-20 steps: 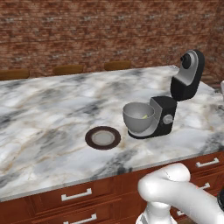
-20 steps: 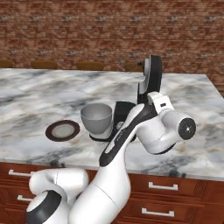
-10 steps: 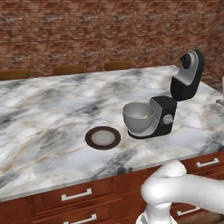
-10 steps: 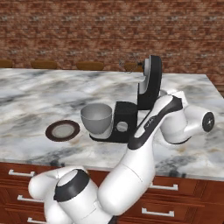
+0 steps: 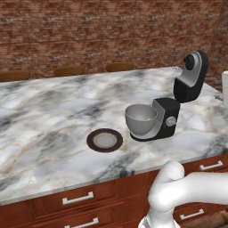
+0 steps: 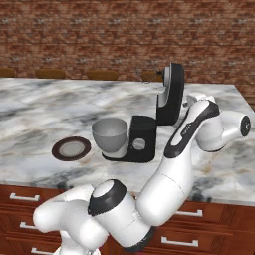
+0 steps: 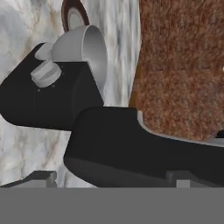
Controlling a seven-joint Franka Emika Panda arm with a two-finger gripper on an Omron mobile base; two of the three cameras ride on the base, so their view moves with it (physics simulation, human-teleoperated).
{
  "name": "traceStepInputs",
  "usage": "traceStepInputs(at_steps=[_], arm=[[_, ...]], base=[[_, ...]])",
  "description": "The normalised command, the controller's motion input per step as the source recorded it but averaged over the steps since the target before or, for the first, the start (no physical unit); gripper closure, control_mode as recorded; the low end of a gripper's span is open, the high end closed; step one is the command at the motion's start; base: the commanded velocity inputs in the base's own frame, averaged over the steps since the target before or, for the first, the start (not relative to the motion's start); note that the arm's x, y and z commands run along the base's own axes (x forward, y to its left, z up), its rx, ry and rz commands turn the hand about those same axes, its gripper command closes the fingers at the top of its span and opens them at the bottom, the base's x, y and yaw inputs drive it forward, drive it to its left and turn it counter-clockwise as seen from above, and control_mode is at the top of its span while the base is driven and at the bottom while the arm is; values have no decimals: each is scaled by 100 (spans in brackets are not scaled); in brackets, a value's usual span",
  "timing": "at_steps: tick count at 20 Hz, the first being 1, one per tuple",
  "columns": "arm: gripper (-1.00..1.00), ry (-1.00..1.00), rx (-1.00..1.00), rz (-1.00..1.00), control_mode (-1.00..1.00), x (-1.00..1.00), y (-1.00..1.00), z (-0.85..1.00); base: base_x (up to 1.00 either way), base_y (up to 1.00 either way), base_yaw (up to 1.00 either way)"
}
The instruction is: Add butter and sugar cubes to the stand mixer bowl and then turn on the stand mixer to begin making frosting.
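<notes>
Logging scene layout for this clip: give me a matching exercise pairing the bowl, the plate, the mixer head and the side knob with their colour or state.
Column one:
1. stand mixer bowl
2. plate
3. stand mixer head
4. knob

Column two:
A. dark brown, flat on the counter left of the mixer
B. silver, round, on the base's side
C. grey metal, seated on the base
D. black, tilted up and back

Pairs: 1-C, 2-A, 3-D, 4-B

Bowl mouth [image 5: 141,115] left uncovered by tilted-back mixer head [image 5: 191,76]. Marble counter [image 5: 53,107] left of bowl occupied only by dark plate [image 5: 104,140]. Right side blocked by mixer base [image 5: 166,117].
</notes>
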Motion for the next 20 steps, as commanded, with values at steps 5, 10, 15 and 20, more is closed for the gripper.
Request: traceStepInputs(at_steps=[5, 10, 15, 20], arm=[[-100, 0, 0, 8, -100, 49, -3, -2], [-100, 0, 0, 9, -100, 44, -7, -9], [-100, 0, 0, 9, -100, 43, -6, -6], [-100, 0, 0, 9, -100, 39, -3, -3]], base=[[0, 0, 0], [0, 0, 0], [0, 0, 0], [0, 0, 0]])
